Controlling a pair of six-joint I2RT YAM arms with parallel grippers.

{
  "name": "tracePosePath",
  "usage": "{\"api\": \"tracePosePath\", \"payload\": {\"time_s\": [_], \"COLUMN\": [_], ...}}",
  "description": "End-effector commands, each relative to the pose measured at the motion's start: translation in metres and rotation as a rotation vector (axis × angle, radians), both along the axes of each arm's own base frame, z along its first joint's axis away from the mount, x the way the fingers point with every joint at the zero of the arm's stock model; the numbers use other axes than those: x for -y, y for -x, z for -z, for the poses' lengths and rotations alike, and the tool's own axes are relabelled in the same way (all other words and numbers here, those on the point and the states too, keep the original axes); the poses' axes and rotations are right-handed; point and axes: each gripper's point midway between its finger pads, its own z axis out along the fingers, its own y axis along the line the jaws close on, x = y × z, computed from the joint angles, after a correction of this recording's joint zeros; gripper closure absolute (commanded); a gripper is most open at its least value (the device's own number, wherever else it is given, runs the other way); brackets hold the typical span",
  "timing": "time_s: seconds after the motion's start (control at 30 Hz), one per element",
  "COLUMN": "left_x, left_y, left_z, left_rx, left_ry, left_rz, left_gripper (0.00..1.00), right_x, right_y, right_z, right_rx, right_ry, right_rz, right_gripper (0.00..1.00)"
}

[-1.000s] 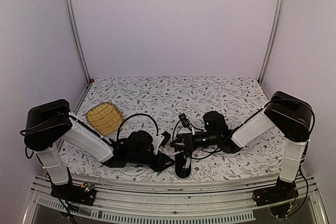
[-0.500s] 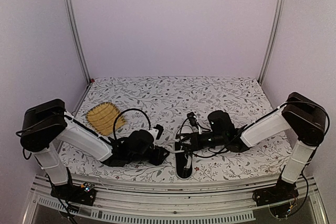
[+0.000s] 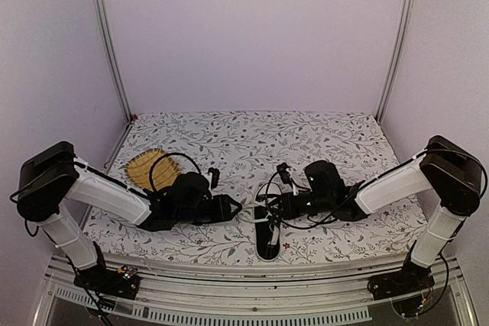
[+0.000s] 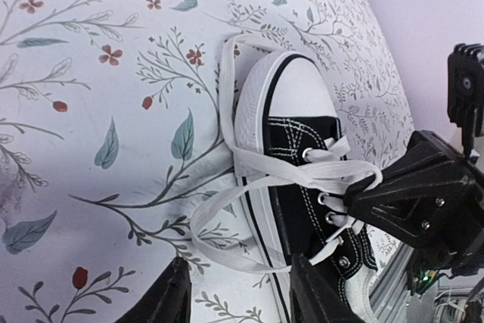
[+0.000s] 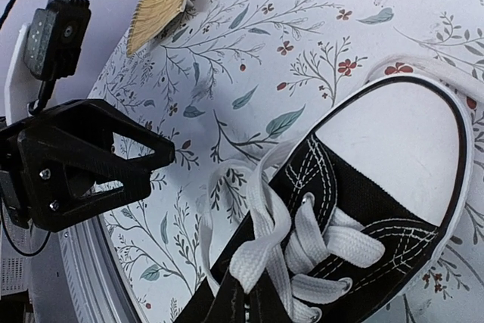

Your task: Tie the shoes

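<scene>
The left gripper [image 4: 238,266] is partly open, holding nothing, beside the sneaker [image 4: 291,130]; the right gripper [image 4: 357,200] touches its laces [image 4: 302,169], though I cannot tell if it grips them.

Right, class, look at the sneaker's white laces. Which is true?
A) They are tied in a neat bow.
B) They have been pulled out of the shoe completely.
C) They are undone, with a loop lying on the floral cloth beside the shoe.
C: the left wrist view shows the laces threaded through the sneaker but unknotted, with one loop trailing onto the cloth.

sneaker [image 5: 361,203] heel cut off, btm edge, right wrist view
</scene>
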Motion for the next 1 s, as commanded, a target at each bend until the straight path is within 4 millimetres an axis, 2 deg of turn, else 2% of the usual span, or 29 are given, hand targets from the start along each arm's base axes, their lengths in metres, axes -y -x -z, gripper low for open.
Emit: {"api": "tracePosePath", "payload": {"time_s": [0.0, 0.2, 0.3, 0.8, 0.9, 0.97], "left_x": [0.007, 0.016, 0.022, 0.055, 0.053, 0.049], "left_y": [0.01, 0.022, 0.025, 0.016, 0.004, -0.004], "left_z": [0.007, 0.025, 0.026, 0.033, 0.031, 0.026], "left_rx": [-0.148, -0.266, -0.28, -0.302, -0.265, -0.219], "left_ry": [0.074, 0.088, 0.108, 0.238, 0.239, 0.231], "left_rz": [0.003, 0.023, 0.035, 0.063, 0.028, 0.01], "left_gripper": [0.56, 0.55, 0.55, 0.51, 0.58, 0.68], "right_x": [0.007, 0.007, 0.007, 0.005, 0.005, 0.006], "right_y": [-0.002, -0.004, -0.004, -0.003, -0.003, -0.003], "right_z": [-0.008, -0.017, -0.021, -0.023, -0.025, -0.028], "right_rx": [0.03, 0.046, 0.057, 0.073, 0.078, 0.083], "right_ry": [0.011, -0.005, -0.011, -0.011, -0.013, -0.016], "right_rz": [0.023, 0.031, 0.033, 0.012, 0.01, 0.01], "right_gripper": [0.98, 0.98, 0.98, 0.98, 0.98, 0.98]}}
